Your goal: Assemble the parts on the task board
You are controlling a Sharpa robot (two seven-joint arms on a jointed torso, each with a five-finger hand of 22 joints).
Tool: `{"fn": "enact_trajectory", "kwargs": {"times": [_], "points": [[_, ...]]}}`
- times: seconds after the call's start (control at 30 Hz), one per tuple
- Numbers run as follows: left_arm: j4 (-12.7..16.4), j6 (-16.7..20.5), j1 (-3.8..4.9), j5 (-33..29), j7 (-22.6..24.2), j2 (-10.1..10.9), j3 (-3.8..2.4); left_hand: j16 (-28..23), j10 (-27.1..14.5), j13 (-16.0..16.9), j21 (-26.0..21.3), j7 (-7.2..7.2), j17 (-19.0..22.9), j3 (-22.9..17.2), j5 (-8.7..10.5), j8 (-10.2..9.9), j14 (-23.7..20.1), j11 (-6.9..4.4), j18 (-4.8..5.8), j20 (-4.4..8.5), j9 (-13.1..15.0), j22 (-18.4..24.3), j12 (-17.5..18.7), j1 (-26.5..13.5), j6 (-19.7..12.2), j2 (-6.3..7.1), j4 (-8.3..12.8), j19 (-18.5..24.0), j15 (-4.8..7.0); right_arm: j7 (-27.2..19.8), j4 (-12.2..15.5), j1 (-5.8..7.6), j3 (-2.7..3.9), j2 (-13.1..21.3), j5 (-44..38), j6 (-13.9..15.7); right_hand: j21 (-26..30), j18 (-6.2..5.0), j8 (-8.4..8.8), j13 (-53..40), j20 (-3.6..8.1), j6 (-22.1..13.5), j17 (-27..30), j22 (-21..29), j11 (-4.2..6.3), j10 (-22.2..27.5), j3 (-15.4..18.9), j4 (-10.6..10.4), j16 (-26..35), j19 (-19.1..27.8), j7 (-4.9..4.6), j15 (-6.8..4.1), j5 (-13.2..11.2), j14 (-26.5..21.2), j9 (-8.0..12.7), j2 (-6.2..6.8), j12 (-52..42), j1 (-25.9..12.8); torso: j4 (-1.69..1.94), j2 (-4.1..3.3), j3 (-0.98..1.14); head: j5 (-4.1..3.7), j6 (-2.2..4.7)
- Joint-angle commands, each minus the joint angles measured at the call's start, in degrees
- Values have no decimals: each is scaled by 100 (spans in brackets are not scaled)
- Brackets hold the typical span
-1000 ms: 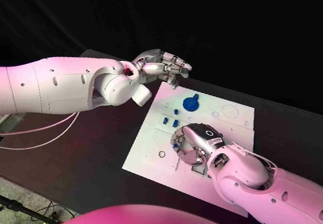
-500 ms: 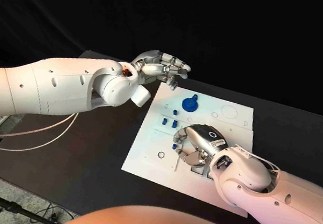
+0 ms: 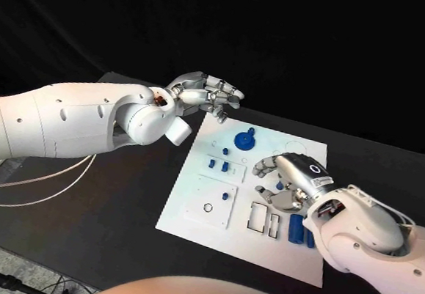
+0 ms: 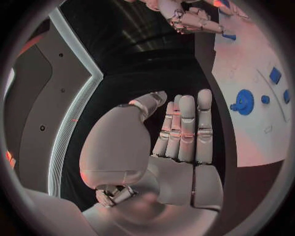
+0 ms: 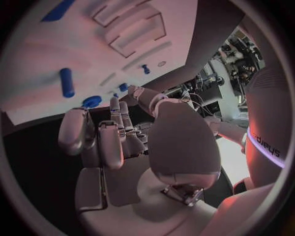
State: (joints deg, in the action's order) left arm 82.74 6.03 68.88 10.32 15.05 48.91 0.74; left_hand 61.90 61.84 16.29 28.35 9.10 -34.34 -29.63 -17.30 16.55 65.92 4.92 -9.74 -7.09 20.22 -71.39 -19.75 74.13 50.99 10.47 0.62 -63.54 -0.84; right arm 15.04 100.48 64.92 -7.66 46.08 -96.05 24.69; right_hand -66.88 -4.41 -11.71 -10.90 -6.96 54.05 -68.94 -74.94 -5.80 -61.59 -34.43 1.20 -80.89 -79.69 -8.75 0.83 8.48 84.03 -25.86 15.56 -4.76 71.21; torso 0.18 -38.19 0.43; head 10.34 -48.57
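Hovering over the board [image 3: 226,216], the right hand [image 3: 292,179] held nothing, fingers loosely curled, seemingly between parts; left hand [image 3: 208,91] waited alongside, fingers together, empty.

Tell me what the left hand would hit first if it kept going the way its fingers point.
Probably the table surface: the left hand points its fingers down toward the area near the white task board's far edge. Depth is unclear.

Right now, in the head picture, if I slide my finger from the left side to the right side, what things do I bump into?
left arm → left hand → blue gear part → right hand → right arm
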Motion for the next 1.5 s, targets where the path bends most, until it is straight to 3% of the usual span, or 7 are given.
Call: {"fn": "enact_trajectory", "kwargs": {"times": [0.03,0.1,0.17,0.4,0.67,1.07,1.5], "points": [[19,-116,4,-7,19,7,3,-24,-37,-8,-10,0,6,35,-5,30,-28,8,-58,18,6,5,-33,-47,-27,-18,14,-18,-8,241,-12,150,10,173,173,-645,230,-98,117,68,-43,-176,78,-461,-52,289,644,-53,59,92,32,45,-170,117,112,-137,0,55,-12,4,-7,-70,32],[21,-116,4,-7,20,14,7,-23,-38,-9,-17,-2,9,37,1,34,-30,7,-58,17,7,9,-38,-45,-29,-24,13,-18,-8,272,-59,237,14,280,169,-872,414,-133,208,154,-79,-321,170,-392,-117,527,2142,-409,89,151,40,84,-56,75,293,-416,-120,529,-16,6,-10,-82,41],[23,-115,4,-7,21,18,11,-23,-38,-9,-17,-2,9,37,1,34,-30,7,-58,17,7,9,-38,-45,-29,-24,13,-18,-8,267,-103,281,16,336,153,-981,578,-161,257,234,-101,-423,239,-331,-136,698,2545,-810,112,210,110,139,-64,41,414,-373,-177,859,-15,6,-9,-102,50],[24,-57,3,-7,72,17,18,-20,-22,-7,-27,-8,15,35,2,46,-30,-3,-61,18,11,14,-58,-27,-29,-35,23,-23,-4,258,-304,351,12,343,91,-1434,703,-172,229,430,-119,-464,301,-293,-157,888,2856,-1758,113,213,96,157,-173,26,604,-233,-342,1527,1,5,-5,-116,58],[19,-50,3,-7,61,21,20,-20,-20,-7,-28,-8,16,35,2,47,-30,-3,-61,18,11,14,-60,-25,-29,-35,25,-23,-3,164,-424,343,-8,246,129,-1655,612,-158,141,461,-98,-342,233,-328,-118,747,2789,-1775,82,139,76,127,-258,63,626,-373,-473,1643,-2,5,-14,-88,45],[10,-62,3,2,-20,16,21,-20,-17,-7,-31,-8,17,37,4,49,-30,-4,-62,18,12,15,-65,-25,-30,-35,25,-24,-2,-58,-524,298,-23,101,278,-1416,136,-62,32,517,30,-10,12,-541,29,37,2157,-1738,-35,-128,11,-8,-250,158,771,-630,-488,1729,-11,3,-8,-73,34],[19,-75,3,5,-25,23,21,-20,-17,-7,-31,-8,17,37,4,49,-30,-4,-62,18,12,15,-65,-25,-30,-35,25,-24,-2,-65,-603,231,-26,-24,341,-1253,69,-47,18,633,46,183,-31,-613,39,-378,1147,-1697,-73,-163,-1,-14,-353,172,904,-416,-141,1492,-8,1,-7,-46,8]]}}
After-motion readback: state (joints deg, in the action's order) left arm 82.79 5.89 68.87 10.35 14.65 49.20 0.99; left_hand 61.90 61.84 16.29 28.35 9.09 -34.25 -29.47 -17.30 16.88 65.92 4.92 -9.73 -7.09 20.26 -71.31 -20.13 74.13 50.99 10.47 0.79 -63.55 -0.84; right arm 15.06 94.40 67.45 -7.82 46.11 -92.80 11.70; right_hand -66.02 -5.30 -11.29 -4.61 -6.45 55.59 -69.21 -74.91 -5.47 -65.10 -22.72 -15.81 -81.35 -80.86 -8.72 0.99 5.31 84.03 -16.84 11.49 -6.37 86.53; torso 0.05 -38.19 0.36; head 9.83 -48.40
